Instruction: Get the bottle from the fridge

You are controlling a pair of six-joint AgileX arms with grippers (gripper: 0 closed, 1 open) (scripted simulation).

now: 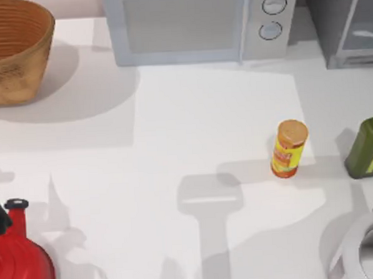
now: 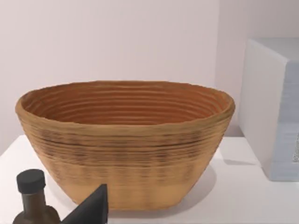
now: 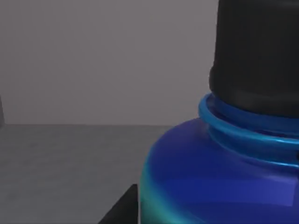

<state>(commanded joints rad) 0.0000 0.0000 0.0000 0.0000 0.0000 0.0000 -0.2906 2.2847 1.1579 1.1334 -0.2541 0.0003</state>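
Observation:
The bottle (image 3: 224, 177) looms very close in the right wrist view, with bright blue shoulders, a blue neck ring and a black cap. It stands on a grey floor before a plain grey wall. A dark part of my right gripper (image 3: 119, 210) lies beside the bottle's body; whether it touches is unclear. The fridge (image 1: 346, 22), dark grey with a pale panel, stands at the table's back right. A white part of my right arm (image 1: 361, 249) shows at the front right. A dark part of my left gripper (image 2: 93, 207) points toward the basket (image 2: 126, 144).
The woven basket (image 1: 10, 52) sits back left and a grey microwave (image 1: 196, 23) back centre. A yellow-and-red canister (image 1: 289, 148) and an olive-green bottle (image 1: 367, 147) stand right of centre. A red kettle (image 1: 18, 261) sits front left. A dark capped bottle (image 2: 30, 198) is near the left gripper.

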